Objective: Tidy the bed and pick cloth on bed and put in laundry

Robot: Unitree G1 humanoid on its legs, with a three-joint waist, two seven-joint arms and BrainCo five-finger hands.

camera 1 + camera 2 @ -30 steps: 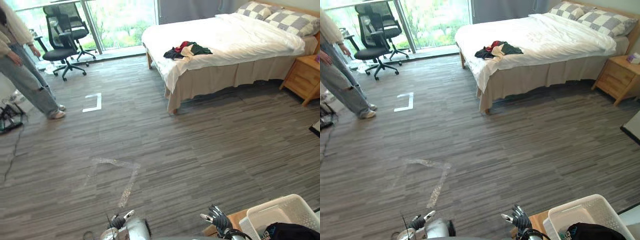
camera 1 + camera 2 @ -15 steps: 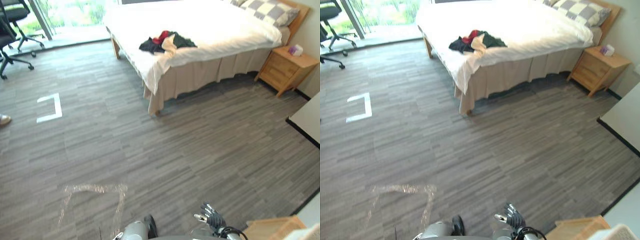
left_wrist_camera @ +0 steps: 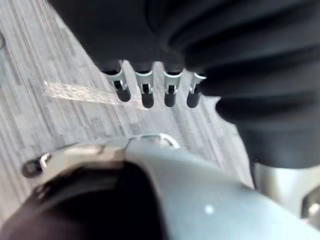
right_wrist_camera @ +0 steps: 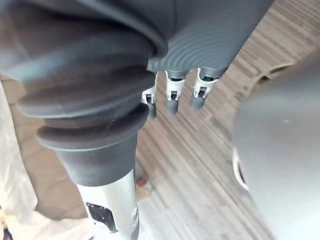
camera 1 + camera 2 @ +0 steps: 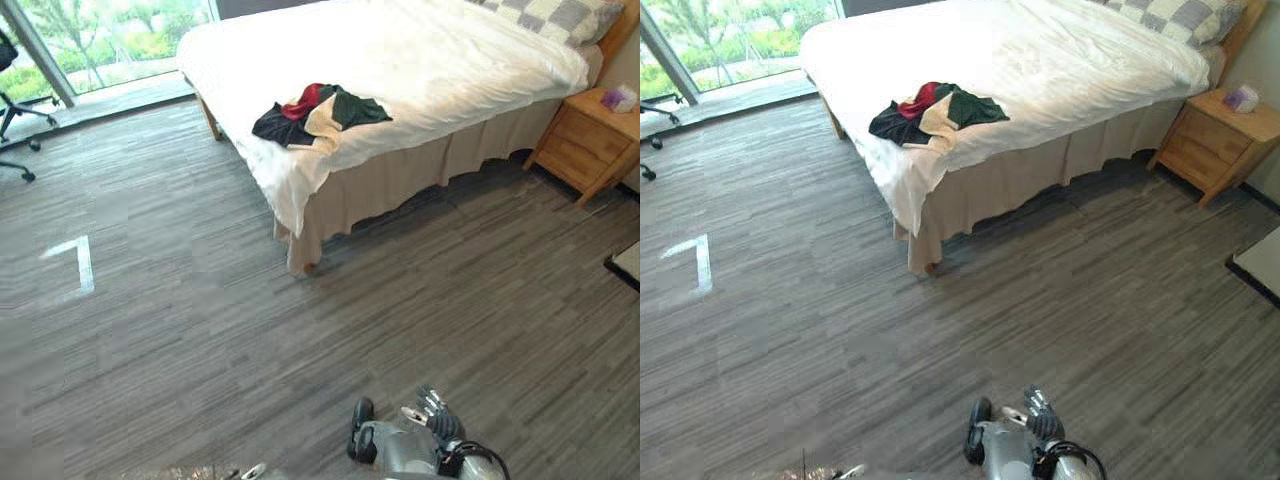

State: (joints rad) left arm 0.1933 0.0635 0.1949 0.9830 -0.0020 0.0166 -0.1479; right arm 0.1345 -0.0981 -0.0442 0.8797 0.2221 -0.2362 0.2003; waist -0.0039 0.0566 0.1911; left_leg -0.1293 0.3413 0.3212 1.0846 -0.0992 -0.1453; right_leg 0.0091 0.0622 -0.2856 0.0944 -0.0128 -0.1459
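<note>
A pile of clothes (image 5: 315, 110) in black, red, cream and dark green lies near the foot corner of the bed (image 5: 450, 60), on its white cover. The bed stands across the grey floor, some way ahead of me. My right hand (image 5: 437, 422) hangs low at the bottom of the left eye view, its fingers (image 4: 172, 97) straight and holding nothing. My left hand (image 3: 145, 92) also hangs over the floor, with relaxed fingers and nothing in it.
Checked pillows (image 5: 565, 15) lie at the head of the bed. A wooden nightstand (image 5: 585, 145) with a small box stands to its right. A white tape mark (image 5: 75, 262) is on the floor at left, and a chair base (image 5: 15, 165) by the window.
The camera has moved toward the bed and turned right. The bed and clothes look larger; the white basket, the person and most of the chair have left the view. Both hands still hang low.
</note>
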